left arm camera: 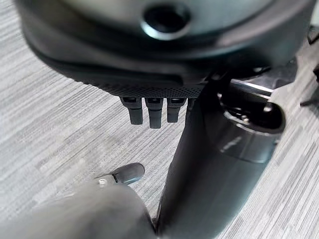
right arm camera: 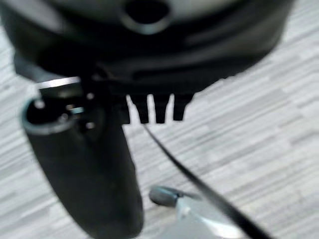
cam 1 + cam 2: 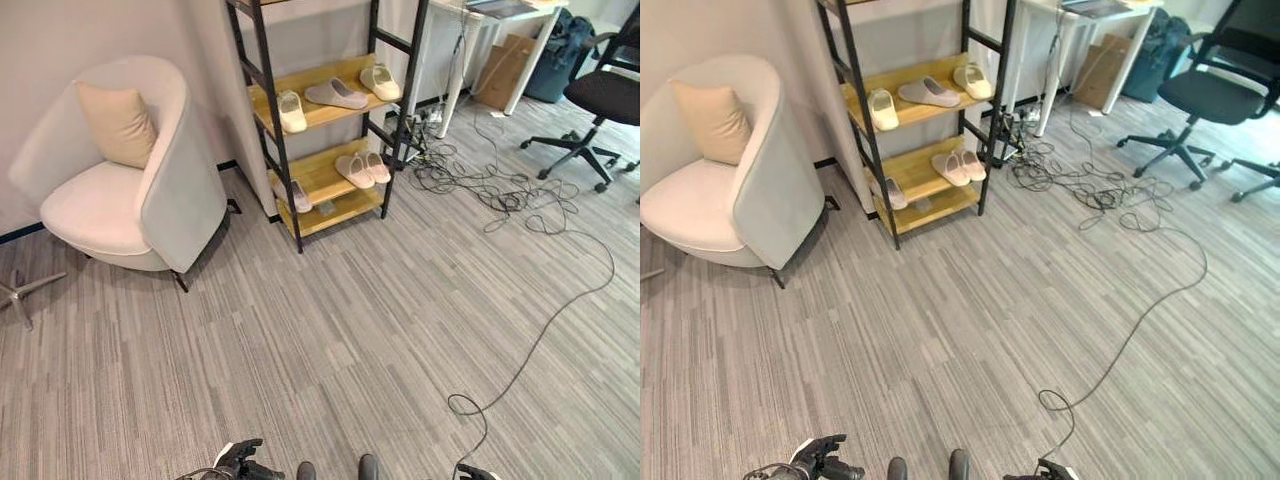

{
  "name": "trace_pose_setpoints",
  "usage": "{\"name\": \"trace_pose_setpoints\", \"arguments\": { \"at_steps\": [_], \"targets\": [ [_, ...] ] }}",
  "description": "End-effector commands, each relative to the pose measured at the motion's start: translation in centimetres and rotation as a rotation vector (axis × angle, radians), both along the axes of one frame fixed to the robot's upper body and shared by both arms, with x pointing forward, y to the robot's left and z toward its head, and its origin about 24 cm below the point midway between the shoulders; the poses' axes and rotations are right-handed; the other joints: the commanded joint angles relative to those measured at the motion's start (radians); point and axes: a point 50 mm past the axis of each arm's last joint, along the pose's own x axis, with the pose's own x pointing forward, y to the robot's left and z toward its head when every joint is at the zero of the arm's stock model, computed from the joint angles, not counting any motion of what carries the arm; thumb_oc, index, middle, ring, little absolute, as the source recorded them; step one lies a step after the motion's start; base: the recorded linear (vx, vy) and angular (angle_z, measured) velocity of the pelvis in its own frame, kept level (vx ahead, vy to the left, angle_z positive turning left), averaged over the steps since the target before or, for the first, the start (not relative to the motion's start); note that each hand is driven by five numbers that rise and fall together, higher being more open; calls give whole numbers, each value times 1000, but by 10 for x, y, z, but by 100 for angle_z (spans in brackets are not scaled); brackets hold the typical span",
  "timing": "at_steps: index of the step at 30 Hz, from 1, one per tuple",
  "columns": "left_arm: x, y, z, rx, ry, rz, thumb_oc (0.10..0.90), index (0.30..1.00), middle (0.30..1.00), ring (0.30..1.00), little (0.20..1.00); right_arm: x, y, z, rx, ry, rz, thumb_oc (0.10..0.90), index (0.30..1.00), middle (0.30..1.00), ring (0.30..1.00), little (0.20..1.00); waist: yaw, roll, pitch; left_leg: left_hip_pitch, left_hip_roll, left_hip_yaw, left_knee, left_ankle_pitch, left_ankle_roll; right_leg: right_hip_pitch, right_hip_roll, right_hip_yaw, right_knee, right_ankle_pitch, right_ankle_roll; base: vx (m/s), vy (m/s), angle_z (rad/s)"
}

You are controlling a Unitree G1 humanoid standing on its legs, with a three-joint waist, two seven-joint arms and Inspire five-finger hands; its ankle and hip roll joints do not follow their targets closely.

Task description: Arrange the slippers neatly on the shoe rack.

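Left hand (image 1: 154, 107): hangs low at your side above the carpet; fingers straight and relaxed, holding nothing.
Armchair (image 3: 120, 170): stands left of the rack, cushion (image 3: 118, 122) on its seat; not part of the job.
Shoe rack (image 3: 320, 110): black frame, wooden shelves, against the wall, well apart from you.
Slippers, upper shelf: cream slipper (image 3: 291, 110) at left, grey slipper (image 3: 336, 94) lying crosswise, another cream slipper (image 3: 380, 81) at right; unevenly spaced.
Slippers, lower shelf: one (image 3: 293, 193) at the left edge, a pair (image 3: 362, 168) at right.
Handling, as judged: light, soft, easily squashed; take each across the upper near the opening.
Right hand (image 2: 157, 107): hangs low over the carpet; fingers straight, empty.
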Motion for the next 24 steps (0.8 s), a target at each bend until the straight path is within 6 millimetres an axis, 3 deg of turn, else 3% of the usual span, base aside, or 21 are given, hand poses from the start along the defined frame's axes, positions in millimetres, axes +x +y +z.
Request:
{"name": "trace_pose_setpoints", "arguments": {
  "at_steps": [1,4,8,13,17,18,19,21,22,24],
  "targets": [
    [18,7,6,32,-48,-5,800,900,900,900,900,11,-2,4,-23,-37,31,800,900,900,900,900,20,-27,-10,-47,-8,-43,39,-44,-26,-19,-69,-41,32,-1,145,-35,74,-30],
    [18,13,7,39,-52,27,800,900,900,900,900,23,5,5,-17,-60,84,800,900,900,900,900,45,-29,0,-50,-6,-23,43,-52,-13,-72,-77,-72,109,-14,147,-34,43,-32],
    [16,16,7,41,-50,44,800,900,900,900,900,20,8,3,-13,-40,120,800,900,900,900,900,67,-35,-4,-33,-1,-21,36,-52,-10,-72,-72,-106,125,-31,131,45,-40,-74],
    [23,13,9,42,-69,23,800,900,900,900,900,19,7,3,-9,-39,107,800,900,900,900,900,49,-39,-8,-16,12,-26,28,-52,-27,-44,-54,-94,94,-43,115,103,-117,-13],
    [26,12,10,40,-78,14,800,900,900,900,900,23,5,5,-9,-65,92,800,900,900,900,900,37,-49,2,-37,29,-38,103,-73,-48,-25,-44,-84,78,-57,106,59,-134,15],
    [32,10,11,38,-92,5,800,900,900,900,900,30,1,8,-21,-90,78,800,900,900,900,900,38,-58,27,-107,39,-51,226,-47,-66,-13,-45,-78,76,-62,96,11,-133,18],
    [34,9,12,38,-99,0,800,900,900,900,900,32,-1,9,-25,-100,74,800,900,900,900,900,39,-61,34,-135,36,-59,273,-33,-67,-10,-47,-78,74,-60,89,9,-133,1],
    [35,8,12,40,-101,-7,800,900,900,900,900,35,-2,11,-29,-110,67,800,900,900,900,900,38,-64,40,-167,33,-68,321,-20,-64,-8,-48,-76,74,-59,83,142,-71,-19],
    [32,8,11,38,-91,-3,800,900,900,900,900,33,-5,11,-31,-113,41,800,900,900,900,900,38,-73,34,-242,-7,-53,317,-60,-43,16,-49,-60,56,-65,85,251,-75,-20],
    [31,8,11,38,-91,-3,800,900,900,900,900,33,-5,11,-31,-112,41,800,900,900,900,900,38,-74,35,-240,-8,-52,317,-61,-42,18,-50,-60,55,-65,86,203,-20,-14]
  ]
}}
